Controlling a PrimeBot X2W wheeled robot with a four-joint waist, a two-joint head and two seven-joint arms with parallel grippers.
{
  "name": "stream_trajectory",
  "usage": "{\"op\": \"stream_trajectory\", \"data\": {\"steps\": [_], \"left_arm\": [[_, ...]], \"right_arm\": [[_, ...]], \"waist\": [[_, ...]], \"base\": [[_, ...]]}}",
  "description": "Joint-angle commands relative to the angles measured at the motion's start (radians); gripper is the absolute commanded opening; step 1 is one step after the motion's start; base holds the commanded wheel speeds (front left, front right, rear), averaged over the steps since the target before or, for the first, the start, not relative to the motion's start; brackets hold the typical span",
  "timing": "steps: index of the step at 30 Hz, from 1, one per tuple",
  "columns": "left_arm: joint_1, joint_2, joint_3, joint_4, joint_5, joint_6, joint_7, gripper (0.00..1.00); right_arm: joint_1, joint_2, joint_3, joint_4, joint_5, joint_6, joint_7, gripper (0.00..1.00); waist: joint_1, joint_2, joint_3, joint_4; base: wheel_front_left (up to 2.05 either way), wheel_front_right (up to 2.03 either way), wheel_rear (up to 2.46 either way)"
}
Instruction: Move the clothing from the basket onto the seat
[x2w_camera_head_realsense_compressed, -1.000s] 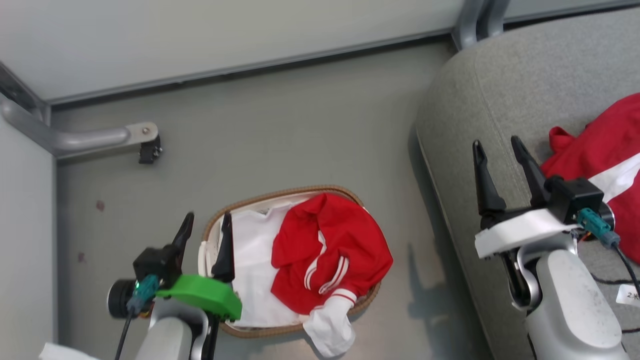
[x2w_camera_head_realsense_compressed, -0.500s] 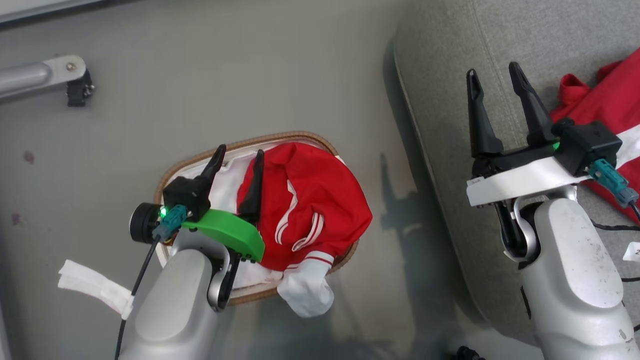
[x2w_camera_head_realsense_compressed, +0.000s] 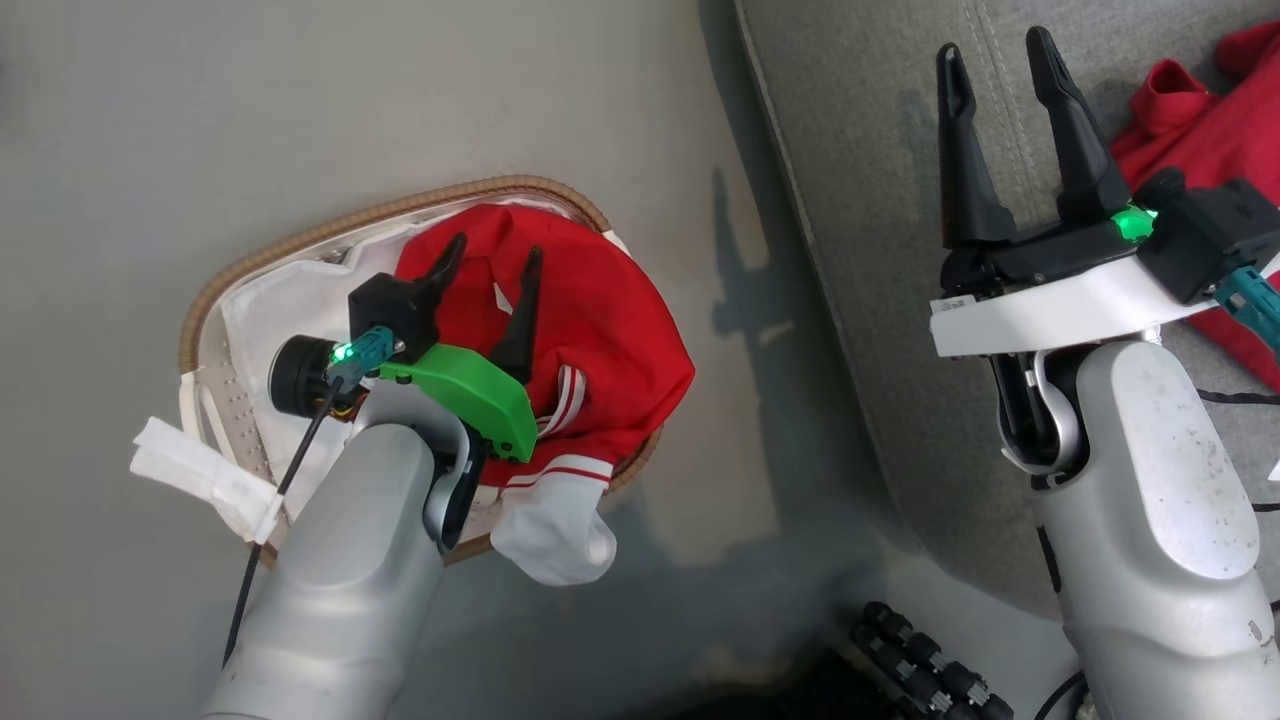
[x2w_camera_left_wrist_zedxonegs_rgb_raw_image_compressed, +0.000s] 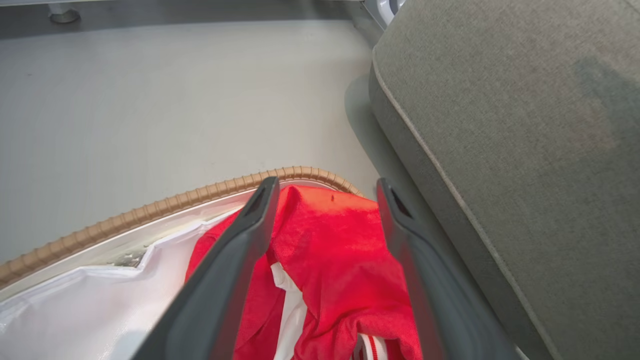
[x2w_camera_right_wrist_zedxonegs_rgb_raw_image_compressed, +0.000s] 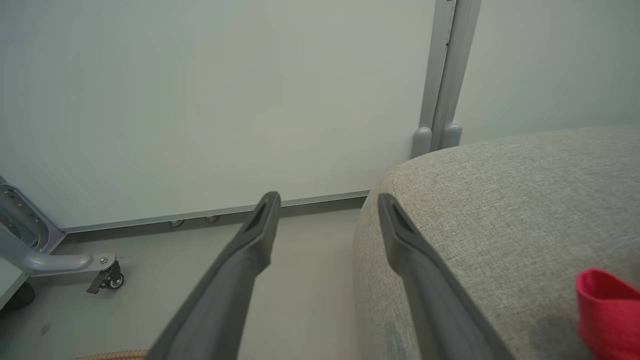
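The red garment (x2w_camera_head_realsense_compressed: 600, 330) lies heaped in the basket (x2w_camera_head_realsense_compressed: 215, 400) beside the seat (x2w_camera_head_realsense_compressed: 860, 200), where another red piece (x2w_camera_head_realsense_compressed: 1200, 130) lies. The left gripper (x2w_camera_head_realsense_compressed: 497, 247) hovers over the heap, fingers apart; the right gripper (x2w_camera_head_realsense_compressed: 995, 45), also fingers apart and empty, is above the seat. Soft, light and limp, the garment likely wants a pinch on a thick middle fold.

Grey floor (x2w_camera_head_realsense_compressed: 150, 100), pale wall (x2w_camera_right_wrist_zedxonegs_rgb_raw_image_compressed: 200, 100), castered metal leg (x2w_camera_right_wrist_zedxonegs_rgb_raw_image_compressed: 65, 261), perhaps black connectors (x2w_camera_head_realsense_compressed: 920, 660)
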Motion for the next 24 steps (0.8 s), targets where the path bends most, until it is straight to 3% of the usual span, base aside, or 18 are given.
{"op": "stream_trajectory", "data": {"steps": [1,11,24], "left_arm": [[-0.031,0.007,-0.009,0.024,-0.016,-0.004,-0.001,1.00],[-0.141,0.008,-0.122,0.242,-0.152,-0.004,0.034,1.00],[-0.183,0.026,-0.267,0.361,-0.266,-0.004,0.105,1.00]], "right_arm": [[-0.017,-0.002,0.005,-0.009,0.006,-0.001,-0.002,1.00],[-0.043,-0.002,0.029,-0.062,0.019,-0.001,-0.002,1.00],[-0.056,-0.002,0.030,-0.099,0.006,-0.001,-0.002,1.00]], "waist": [[0.0000,0.0000,0.057,-0.046],[0.0000,0.0000,0.119,-0.079],[0.0000,0.0000,0.163,-0.078]], "base": [[0.00,0.00,0.00],[0.00,0.00,0.00],[0.00,0.00,0.00]]}}
